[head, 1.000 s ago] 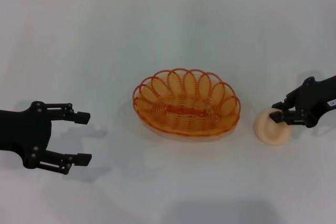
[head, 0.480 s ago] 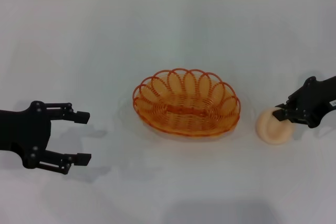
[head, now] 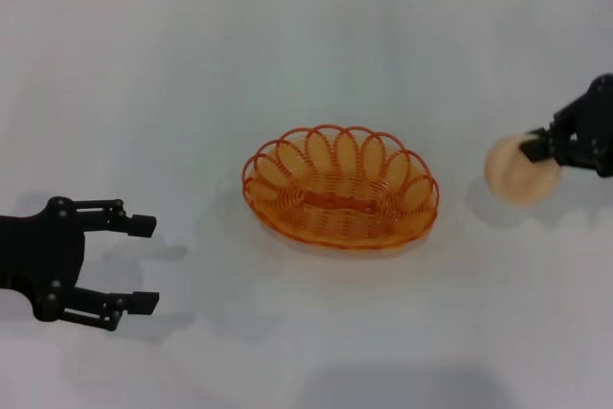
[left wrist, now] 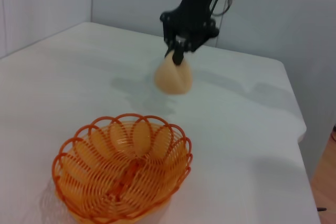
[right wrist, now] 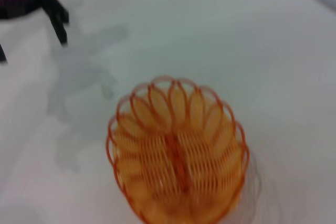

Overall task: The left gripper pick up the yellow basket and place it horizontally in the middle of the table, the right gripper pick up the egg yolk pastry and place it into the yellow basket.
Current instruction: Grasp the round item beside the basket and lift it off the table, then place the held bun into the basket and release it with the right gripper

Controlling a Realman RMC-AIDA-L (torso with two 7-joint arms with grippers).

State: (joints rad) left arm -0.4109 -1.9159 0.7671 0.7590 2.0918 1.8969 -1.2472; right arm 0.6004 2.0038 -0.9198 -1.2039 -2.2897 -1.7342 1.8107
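Head view: right gripper (head: 533, 147) clamps egg yolk pastry (head: 517, 170) aloft.

The wide, plain white flat tabletop (head: 316, 74) carries, directly on its surface, only one thing: an oval orange-yellow wire basket (head: 340, 188) with a looped, scalloped rim, lying lengthwise across the middle of it, resting upright on its base

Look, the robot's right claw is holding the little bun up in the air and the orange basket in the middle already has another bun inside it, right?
Not quite. The yellow basket is empty; the left wrist view shows only bare wire inside. The rest is right: the right gripper holds the egg yolk pastry above the table, its shadow underneath. The left gripper waits open.
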